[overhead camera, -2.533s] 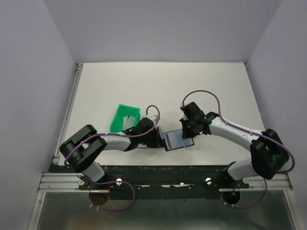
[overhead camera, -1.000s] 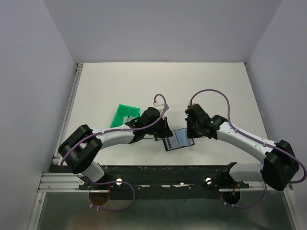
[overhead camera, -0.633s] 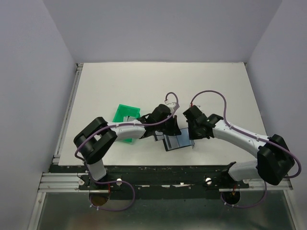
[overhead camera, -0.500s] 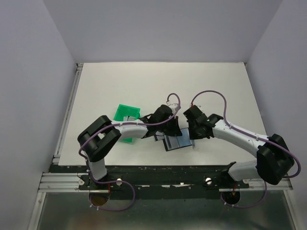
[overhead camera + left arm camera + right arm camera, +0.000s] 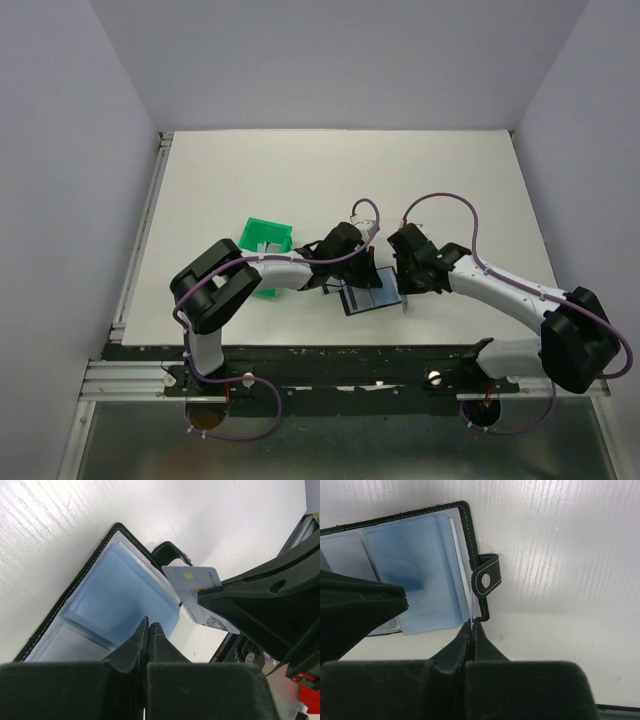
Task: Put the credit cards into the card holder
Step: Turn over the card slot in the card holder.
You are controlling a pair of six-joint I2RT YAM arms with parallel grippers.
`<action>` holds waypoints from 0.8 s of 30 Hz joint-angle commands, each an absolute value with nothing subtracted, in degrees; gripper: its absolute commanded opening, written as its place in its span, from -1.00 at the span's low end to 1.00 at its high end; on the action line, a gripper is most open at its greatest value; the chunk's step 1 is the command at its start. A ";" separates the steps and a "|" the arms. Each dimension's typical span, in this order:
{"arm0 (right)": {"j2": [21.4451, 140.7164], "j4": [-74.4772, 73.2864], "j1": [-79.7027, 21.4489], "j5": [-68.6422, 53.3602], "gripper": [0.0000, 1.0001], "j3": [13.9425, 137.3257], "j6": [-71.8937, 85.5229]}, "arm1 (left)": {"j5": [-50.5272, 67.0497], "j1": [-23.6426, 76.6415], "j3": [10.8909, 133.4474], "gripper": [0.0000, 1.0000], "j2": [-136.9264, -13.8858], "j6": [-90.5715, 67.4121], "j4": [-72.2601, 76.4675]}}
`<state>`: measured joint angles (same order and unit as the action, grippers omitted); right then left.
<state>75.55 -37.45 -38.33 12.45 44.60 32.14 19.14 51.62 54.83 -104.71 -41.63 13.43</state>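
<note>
On the white tabletop [image 5: 300, 170] lies the open black folding card holder [image 5: 368, 296]. Only the left wrist view shows the face of the silvery-grey plastic card [image 5: 192, 596] that the right gripper [image 5: 472, 624] pinches beside it. The left gripper [image 5: 147, 629] is closed over its sleeves.

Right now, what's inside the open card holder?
Stacked pale blue sleeves inside the card holder. The right gripper holds a card at its strap edge, not yet in. The left gripper covers part of the sleeves; their contents can't be told.
</note>
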 commanded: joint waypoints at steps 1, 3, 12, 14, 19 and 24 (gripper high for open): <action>71.29 -34.46 -37.71 10.55 -0.99 42.81 32.43 | 20.48 52.21 54.93 -1.00 -104.94 -41.92 15.64; 70.40 -33.49 -37.27 9.59 -0.99 42.10 32.61 | 20.48 52.38 54.67 -1.00 -104.94 -42.19 16.08; 70.05 -29.27 -35.25 5.80 -0.99 38.23 33.66 | 20.65 52.47 53.88 -1.00 -104.76 -43.24 18.19; 70.49 -29.18 -35.07 5.36 -0.99 38.06 33.58 | 20.83 52.47 54.23 -1.00 -105.20 -43.33 18.11; 70.67 -29.18 -34.63 4.92 -0.99 37.88 33.49 | 20.39 53.17 55.89 -1.00 -106.96 -43.07 15.83; 70.14 -29.27 -34.10 4.66 -0.99 37.44 33.40 | 17.85 53.44 55.72 -1.00 -107.93 -42.63 12.05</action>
<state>70.46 -30.39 -34.65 6.09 38.72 32.99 19.25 52.90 54.94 -106.74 -43.09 15.88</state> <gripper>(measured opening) 0.012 0.022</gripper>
